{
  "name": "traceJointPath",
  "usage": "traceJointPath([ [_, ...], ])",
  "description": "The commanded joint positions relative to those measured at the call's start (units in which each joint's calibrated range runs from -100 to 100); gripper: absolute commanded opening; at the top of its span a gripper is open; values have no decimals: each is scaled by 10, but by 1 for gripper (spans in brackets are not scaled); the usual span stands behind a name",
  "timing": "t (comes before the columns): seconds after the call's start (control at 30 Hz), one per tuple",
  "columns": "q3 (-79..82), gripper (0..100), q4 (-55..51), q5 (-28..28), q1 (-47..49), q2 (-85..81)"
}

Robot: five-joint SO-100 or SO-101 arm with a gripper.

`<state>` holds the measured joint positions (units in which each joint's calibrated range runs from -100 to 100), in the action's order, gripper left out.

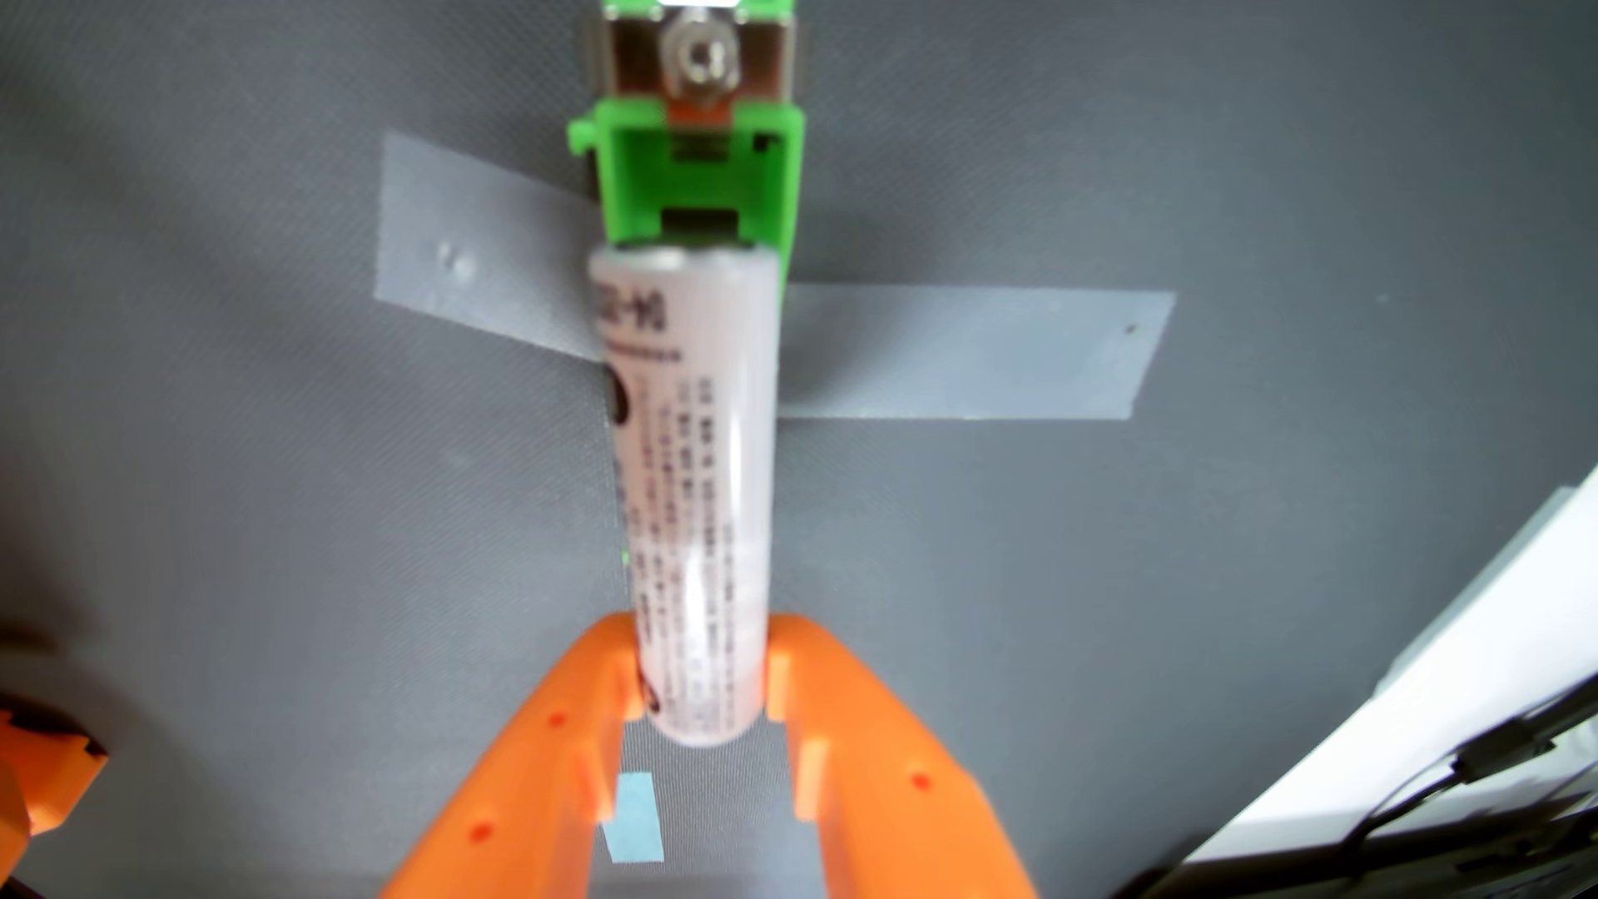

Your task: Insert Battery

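- Pinched near its lower end between the two orange fingers (536, 761) of the gripper (702, 683): a white battery (687, 467) with dark print, pointing away from the camera.
- Lined up lengthwise with the green holder (692, 181), the battery covering most of the holder's length but short of its far end; touching it or hovering above, impossible to tell.
- Beyond the green holder's open slot: a metal contact plate with a screw (705, 60).
- Either side of the holder, holding it to the grey mat (259, 519): strips of clear tape (977, 354).
- Below the battery, between the fingers: a small blue mark (636, 817).
- Step in hand, by judgement: the approach, battery aligned but not yet seated.
- Next move, likely: lowering and pushing the battery forward into the slot toward the metal contact, keeping it straight, then letting go.
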<state>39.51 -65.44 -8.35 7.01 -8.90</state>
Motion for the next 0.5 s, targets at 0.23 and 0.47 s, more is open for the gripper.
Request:
traceJointPath([
  [0.23,-10,2,3,-2,30,-13],
  [0.47,-10,2,3,-2,14,-13],
])
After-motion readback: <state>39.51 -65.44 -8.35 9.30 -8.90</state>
